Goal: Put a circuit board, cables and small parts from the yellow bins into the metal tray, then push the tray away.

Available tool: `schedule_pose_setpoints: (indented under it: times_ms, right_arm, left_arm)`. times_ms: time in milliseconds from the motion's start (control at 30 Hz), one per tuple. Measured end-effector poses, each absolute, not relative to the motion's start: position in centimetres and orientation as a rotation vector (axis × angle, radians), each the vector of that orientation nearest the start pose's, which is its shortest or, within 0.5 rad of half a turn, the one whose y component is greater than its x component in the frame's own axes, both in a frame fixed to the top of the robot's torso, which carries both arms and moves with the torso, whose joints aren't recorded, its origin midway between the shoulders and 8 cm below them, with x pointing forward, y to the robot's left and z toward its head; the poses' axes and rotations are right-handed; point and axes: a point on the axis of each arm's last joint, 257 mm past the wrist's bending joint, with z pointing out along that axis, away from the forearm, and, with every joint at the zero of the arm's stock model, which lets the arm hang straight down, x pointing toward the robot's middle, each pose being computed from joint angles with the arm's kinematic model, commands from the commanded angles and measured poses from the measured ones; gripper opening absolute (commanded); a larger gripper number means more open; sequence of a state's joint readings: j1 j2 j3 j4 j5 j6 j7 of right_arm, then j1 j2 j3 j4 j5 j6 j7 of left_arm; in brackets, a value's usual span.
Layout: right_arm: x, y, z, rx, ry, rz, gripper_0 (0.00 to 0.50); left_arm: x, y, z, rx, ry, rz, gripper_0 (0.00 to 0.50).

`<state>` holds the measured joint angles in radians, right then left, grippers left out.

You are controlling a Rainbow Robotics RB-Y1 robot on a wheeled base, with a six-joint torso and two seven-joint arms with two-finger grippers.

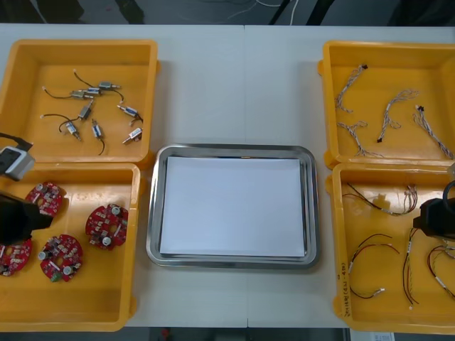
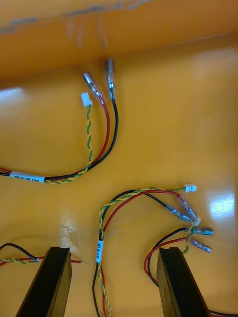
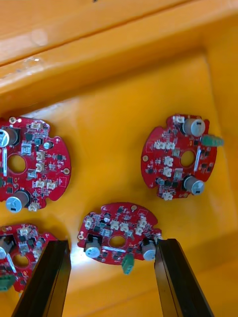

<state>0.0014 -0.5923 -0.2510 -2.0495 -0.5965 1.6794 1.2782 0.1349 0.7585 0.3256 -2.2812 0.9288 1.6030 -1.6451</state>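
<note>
Left wrist view showed a round red circuit board lying flat on the floor of the near left yellow bin, between the spread fingers of the left pincer, which was released and held nothing. It looked light, stiff and thin, with fragile capacitors and a green connector standing proud, so the bare rim, taken across its width, seemed the safest hold. Four boards lay in that bin, well apart. Right wrist view had the right pincer, likewise released, straddling a red, black and yellow cable in the near right yellow bin. Limp, light and springy, it would probably be best pinched at the bundled stretch by its white label. About five such cables lay there, some partly hidden by the arm. Front view gave about seven small metal parts in the far left yellow bin, about four twisted blue and white cables in the far right yellow bin, and the metal tray, white inside, on the table between the bins.
</note>
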Motion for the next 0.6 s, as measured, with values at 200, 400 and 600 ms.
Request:
schedule_pose_setpoints:
  times_ms: [200, 400, 600]
  right_arm:
    - [36.7, -39.2, -28.2, 0.312, 2.693, -0.021, 0.500]
    - [36.2, -39.2, -29.5, 0.298, 2.688, -0.040, 0.500]
    - [36.0, -38.9, -30.2, 0.313, 2.686, -0.035, 0.500]
  left_arm:
    - [33.4, 34.9, -22.1, 0.638, 2.526, 0.009, 0.500]
    - [32.8, 34.3, -22.7, 0.664, 2.502, 0.008, 0.500]
    - [31.9, 34.1, -24.0, 0.670, 2.512, -0.005, 0.500]
